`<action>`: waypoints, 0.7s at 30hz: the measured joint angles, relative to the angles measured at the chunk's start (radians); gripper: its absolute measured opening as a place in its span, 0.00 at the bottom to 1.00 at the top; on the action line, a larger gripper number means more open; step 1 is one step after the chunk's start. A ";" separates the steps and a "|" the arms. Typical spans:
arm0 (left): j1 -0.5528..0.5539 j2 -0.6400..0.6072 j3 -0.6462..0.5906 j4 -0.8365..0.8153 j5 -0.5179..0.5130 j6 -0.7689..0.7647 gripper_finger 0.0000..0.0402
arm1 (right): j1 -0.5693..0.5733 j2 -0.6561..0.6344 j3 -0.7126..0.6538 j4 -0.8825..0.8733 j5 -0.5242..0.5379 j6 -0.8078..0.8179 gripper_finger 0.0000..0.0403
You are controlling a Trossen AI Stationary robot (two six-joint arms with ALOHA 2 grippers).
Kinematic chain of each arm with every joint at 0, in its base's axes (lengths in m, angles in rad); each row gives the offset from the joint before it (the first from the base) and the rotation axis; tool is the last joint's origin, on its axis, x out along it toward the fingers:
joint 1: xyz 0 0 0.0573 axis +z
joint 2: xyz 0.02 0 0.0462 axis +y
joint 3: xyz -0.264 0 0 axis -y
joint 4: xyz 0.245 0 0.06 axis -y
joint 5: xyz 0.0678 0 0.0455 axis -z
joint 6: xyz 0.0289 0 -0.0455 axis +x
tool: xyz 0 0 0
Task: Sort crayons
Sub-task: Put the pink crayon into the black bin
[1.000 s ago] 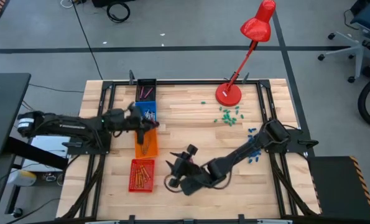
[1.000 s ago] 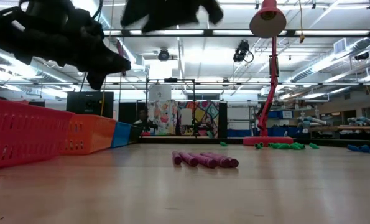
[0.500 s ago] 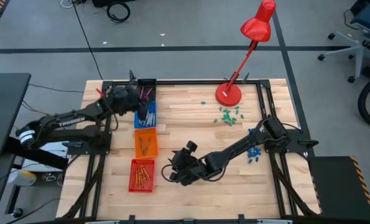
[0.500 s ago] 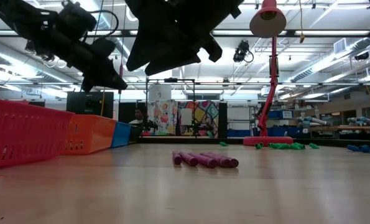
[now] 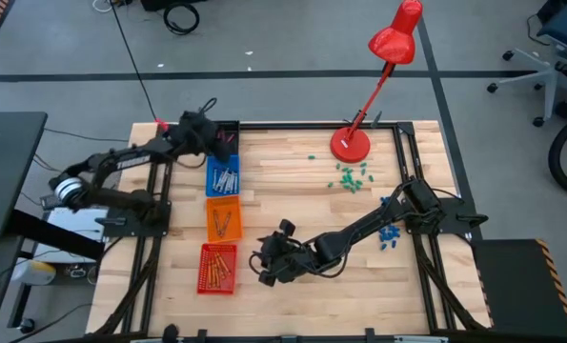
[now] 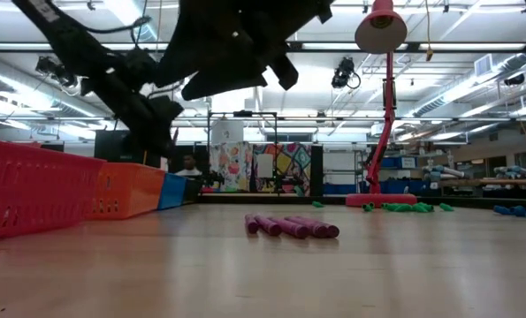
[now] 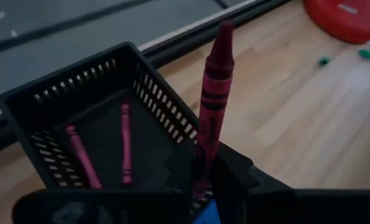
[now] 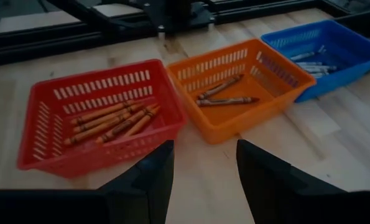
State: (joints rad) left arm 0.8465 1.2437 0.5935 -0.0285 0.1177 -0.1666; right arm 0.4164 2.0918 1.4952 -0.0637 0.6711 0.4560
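The left gripper's fingers (image 7: 200, 177) pinch a magenta wax crayon (image 7: 212, 102) upright above the black slotted plastic basket (image 7: 60, 109), where two more magenta crayons lie. The drop looks close; the next move likely calls for centring over the basket and letting go. The right gripper (image 8: 200, 171), its fingers partly open and holding nothing, hovers low over the wooden worktop (image 5: 302, 195) near the loose pile of magenta crayons (image 6: 291, 226), facing the red basket (image 8: 41, 112), orange basket (image 8: 234, 124) and blue basket (image 8: 334, 37). The crayon's label is unreadable.
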 joint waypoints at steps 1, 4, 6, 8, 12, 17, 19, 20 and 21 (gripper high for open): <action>0.010 0.026 0.021 -0.017 0.007 0.003 0.13 | 0.001 0.000 0.000 0.005 -0.005 -0.004 0.44; 0.034 0.097 0.072 -0.094 0.010 0.006 0.13 | 0.002 0.000 0.000 0.023 -0.021 -0.014 0.44; 0.047 0.134 0.090 -0.127 0.010 0.017 0.13 | 0.002 0.000 0.000 0.025 -0.035 -0.014 0.44; 0.059 0.160 0.090 -0.138 0.011 0.031 0.13 | 0.002 0.000 0.000 0.025 -0.047 -0.014 0.44; 0.083 0.197 0.088 -0.153 0.011 0.032 0.13 | 0.003 0.000 0.000 0.025 -0.049 -0.014 0.44; 0.095 0.198 0.088 -0.160 0.011 0.031 0.13 | 0.003 0.000 0.000 0.025 -0.052 -0.021 0.44; 0.094 0.197 0.088 -0.161 0.011 0.032 0.13 | 0.003 0.000 0.000 0.025 -0.055 -0.022 0.44; 0.094 0.197 0.088 -0.161 0.011 0.032 0.13 | 0.003 0.000 0.000 0.024 -0.055 -0.022 0.44; 0.094 0.197 0.088 -0.161 0.011 0.033 0.13 | 0.003 0.000 0.000 0.024 -0.055 -0.022 0.44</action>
State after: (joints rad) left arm 0.9405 1.4406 0.6815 -0.1898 0.1287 -0.1339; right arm 0.4194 2.0918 1.4952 -0.0395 0.6159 0.4339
